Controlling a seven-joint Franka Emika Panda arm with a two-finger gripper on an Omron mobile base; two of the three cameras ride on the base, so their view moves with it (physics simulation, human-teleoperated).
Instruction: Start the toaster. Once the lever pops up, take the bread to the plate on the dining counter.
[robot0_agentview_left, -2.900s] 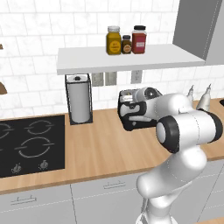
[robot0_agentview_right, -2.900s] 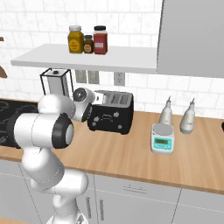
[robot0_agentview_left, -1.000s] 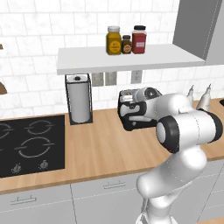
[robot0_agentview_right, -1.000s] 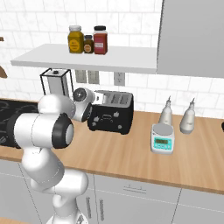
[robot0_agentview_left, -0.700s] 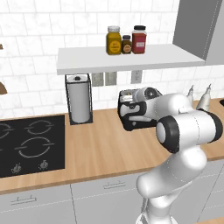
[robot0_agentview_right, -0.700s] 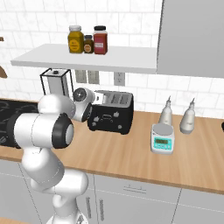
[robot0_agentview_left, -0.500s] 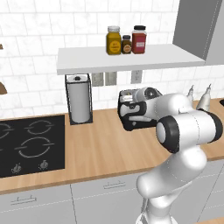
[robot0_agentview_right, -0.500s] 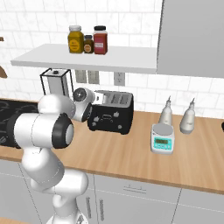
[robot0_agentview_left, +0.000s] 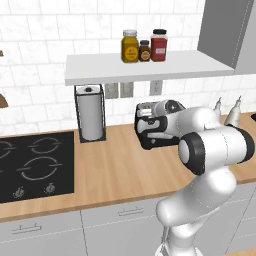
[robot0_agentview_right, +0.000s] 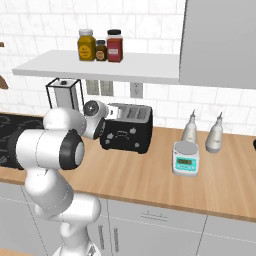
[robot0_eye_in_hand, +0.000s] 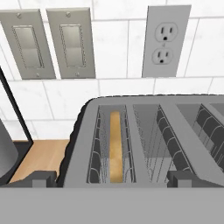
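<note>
Bread (robot0_eye_in_hand: 115, 146) sits upright in toaster (robot0_eye_in_hand: 144, 144) slot — jaws (spread wide) above.

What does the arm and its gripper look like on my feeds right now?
Glossy white rounded arm with black bands at the joints; no cables or markings visible. The gripper has two small dark grey, blocky finger tips, seen in the hand view.

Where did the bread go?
In the hand view the bread stands on edge down inside the leftmost slot of the toaster, just below the two wall switches.
</note>
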